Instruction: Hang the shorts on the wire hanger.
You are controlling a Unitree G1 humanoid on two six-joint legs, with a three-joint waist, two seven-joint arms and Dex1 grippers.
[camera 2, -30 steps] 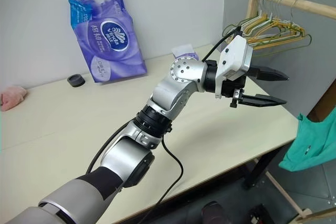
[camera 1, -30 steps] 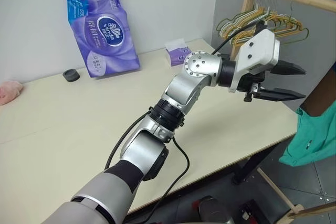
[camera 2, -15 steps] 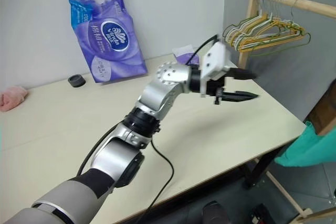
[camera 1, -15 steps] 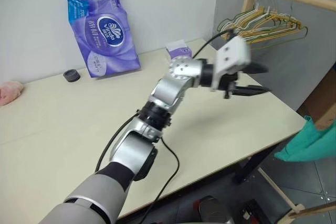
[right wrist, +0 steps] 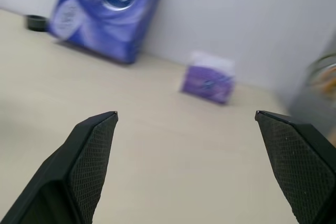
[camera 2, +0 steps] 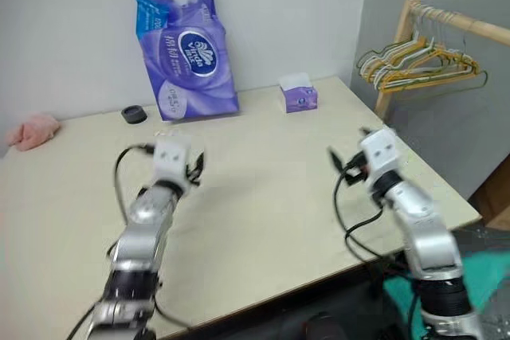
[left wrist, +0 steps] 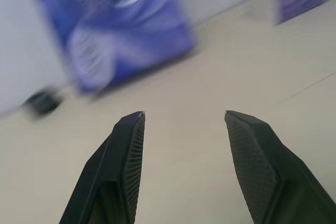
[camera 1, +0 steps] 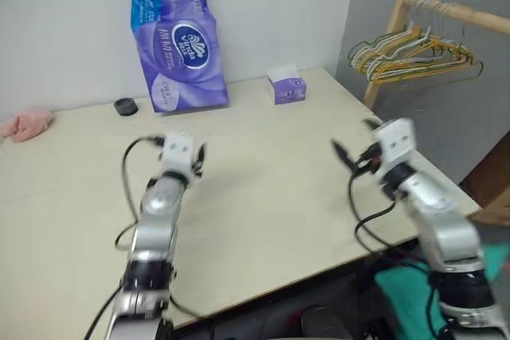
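Now both claws empty over the tabletop (camera 1: 263, 197): left claw (left wrist: 184, 124) half-spread, right claw (right wrist: 186, 116) gone wide; shorts (camera 2: 414, 288) dropped below the table edge, unhung.

A plain cream-coloured table (camera 2: 263, 220) is seen set against a white wall. Along the back edge a big purple pack of tissue paper (camera 2: 187, 49) is stood upright, with a small black ring-shaped thing (camera 2: 135, 114) laid just beside it on the left. A little purple tissue box (camera 2: 298, 95) is placed near the far right corner, well apart from the pack. Way over at the left edge a pink fluffy cloth (camera 2: 33, 130) is left lying.
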